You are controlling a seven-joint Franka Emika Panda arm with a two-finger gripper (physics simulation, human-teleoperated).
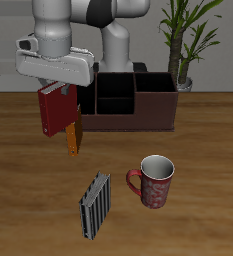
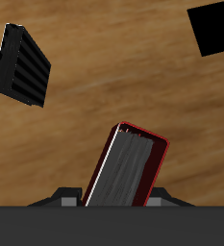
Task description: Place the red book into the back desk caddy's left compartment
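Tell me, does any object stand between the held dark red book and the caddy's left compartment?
Nothing visible does. The gripper holds the dark red hardcover book raised beside the end of the long reddish-brown box caddy. The thin orange book lies below, the striped grey book nearer the front.

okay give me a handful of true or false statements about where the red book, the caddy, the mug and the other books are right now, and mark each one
1. The red book is held up off the table in the pincer. True.
2. The red book already sits in the back desk caddy. False: it hangs outside the caddy, beside one end of it.
3. The grey striped book lies near the table's front edge, close to the mug. True.
4. The mug stands inside the caddy. False: it stands on the table, in front of the caddy.
5. The thin orange book stands just below the held red book. True.
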